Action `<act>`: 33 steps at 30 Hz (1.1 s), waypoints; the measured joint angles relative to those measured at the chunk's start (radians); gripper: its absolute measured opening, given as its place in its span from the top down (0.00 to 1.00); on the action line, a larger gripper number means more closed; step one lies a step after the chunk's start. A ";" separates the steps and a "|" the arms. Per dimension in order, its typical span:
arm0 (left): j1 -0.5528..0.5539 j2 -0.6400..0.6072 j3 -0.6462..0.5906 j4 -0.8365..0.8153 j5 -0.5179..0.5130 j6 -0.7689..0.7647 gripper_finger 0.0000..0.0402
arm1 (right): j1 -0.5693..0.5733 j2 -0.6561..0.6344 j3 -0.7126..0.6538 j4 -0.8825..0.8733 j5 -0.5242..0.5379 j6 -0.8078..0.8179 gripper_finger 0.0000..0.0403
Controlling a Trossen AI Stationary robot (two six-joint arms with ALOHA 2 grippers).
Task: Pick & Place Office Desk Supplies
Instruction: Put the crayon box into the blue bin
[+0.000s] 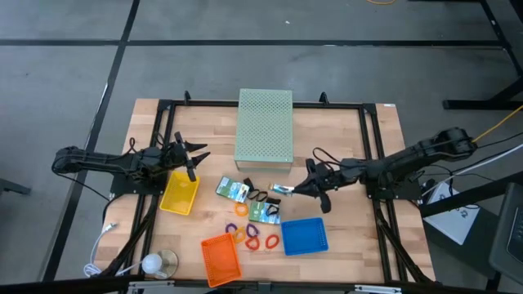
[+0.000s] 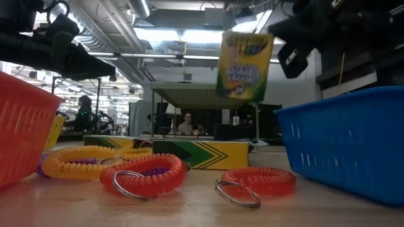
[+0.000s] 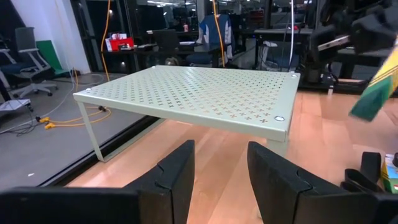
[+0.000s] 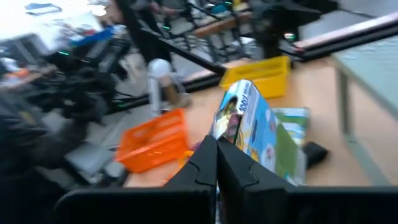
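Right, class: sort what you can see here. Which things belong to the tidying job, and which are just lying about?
Part of the job:
- crayon packet held in the shut right gripper
- packets on the table
- coil rings
- black loops
- yellow tray, orange tray, blue tray

Just lying about:
- green perforated stand
- white bulb-like thing

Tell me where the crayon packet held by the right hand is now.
In the high view, the crayon packet hangs pinched in the right hand, right of the table's middle, below the pale green box and above the blue tray.

readable text: "Crayola" and "100" on held packet (image 2: 244,66); other print on it illegible.
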 joint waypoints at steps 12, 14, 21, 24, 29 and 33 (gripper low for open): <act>0.000 0.000 0.000 0.000 0.000 -0.003 0.64 | 0.072 -0.075 0.000 -0.038 -0.098 0.086 1.00; 0.000 0.000 0.000 0.000 0.000 -0.003 0.64 | 0.085 -0.075 0.000 -0.057 -0.112 0.111 1.00; 0.000 0.000 0.000 0.000 0.000 -0.003 0.64 | 0.132 -0.075 0.000 -0.067 -0.109 0.170 1.00; 0.000 0.000 0.000 0.000 0.000 -0.003 0.64 | 0.155 -0.075 0.000 -0.067 -0.109 0.187 1.00; 0.000 0.000 0.000 0.000 0.000 -0.001 0.64 | 0.184 -0.075 0.000 -0.067 -0.108 0.202 1.00; 0.000 0.000 0.000 0.000 0.000 0.001 0.64 | 0.204 -0.075 0.000 -0.073 -0.124 0.206 1.00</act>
